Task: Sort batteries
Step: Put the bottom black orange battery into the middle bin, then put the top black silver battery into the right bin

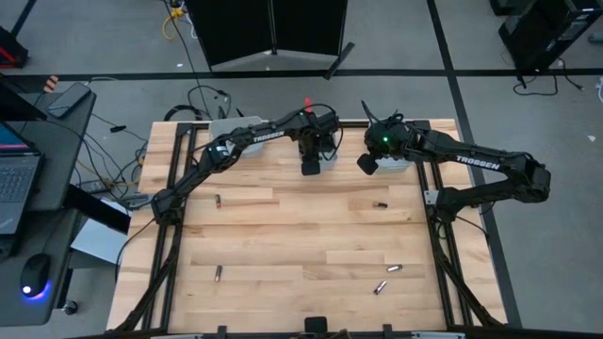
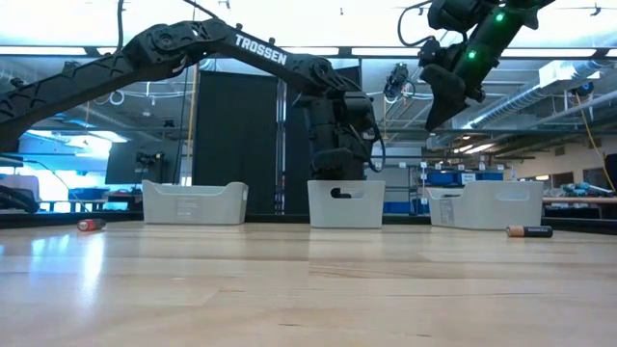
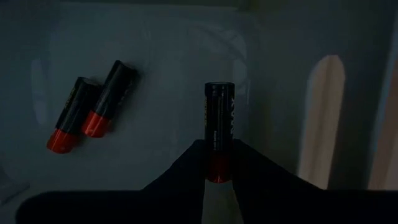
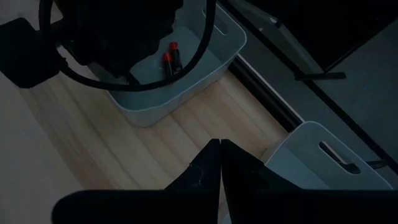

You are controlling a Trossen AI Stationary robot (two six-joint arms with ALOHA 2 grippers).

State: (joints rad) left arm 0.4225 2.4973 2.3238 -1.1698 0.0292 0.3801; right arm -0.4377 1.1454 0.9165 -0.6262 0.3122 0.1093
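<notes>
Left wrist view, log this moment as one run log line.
left gripper: shut on black battery, over middle bin | bin: two batteries inside | right gripper: shut, empty, raised

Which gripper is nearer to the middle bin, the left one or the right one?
Left. The left gripper hangs directly over the middle bin. The right gripper is off to its side, raised.

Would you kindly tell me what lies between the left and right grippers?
Only bare tabletop and the middle bin's edge separate left gripper from right gripper, seen from above.
</notes>
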